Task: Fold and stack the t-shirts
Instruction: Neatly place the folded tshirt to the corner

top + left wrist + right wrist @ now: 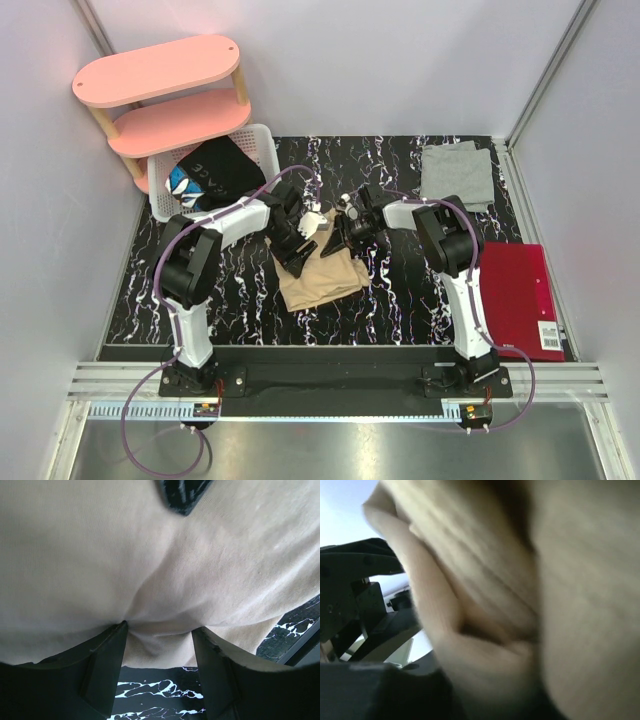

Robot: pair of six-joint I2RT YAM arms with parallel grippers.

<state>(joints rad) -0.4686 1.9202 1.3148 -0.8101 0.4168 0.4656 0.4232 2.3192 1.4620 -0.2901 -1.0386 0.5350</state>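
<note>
While both arms reach in from six o'clock in the overhead view, the tan t-shirt [318, 272] lies rumpled at the centre of the black marbled surface [400, 300]. Its twelve o'clock edge lies beyond the left jaws and right jaws, which are apart. A grey t-shirt [457, 175] rests folded flat at two o'clock, well apart.

Left wrist view: tan cloth fills the picture, lying on the surface. Creases run down into the gap between the left jaws, which stand part open over the cloth.

Right wrist view: blurred tan cloth crowds the lens. Whether the right jaws are spread or pinching cannot be told.

The shirt looks light, limp and stretchy, so it will likely sag and slip wherever it is unsupported. It is probably best taken at two separated spots along a hem or shoulder seam, nipping both layers, rather than mid-panel.
</note>
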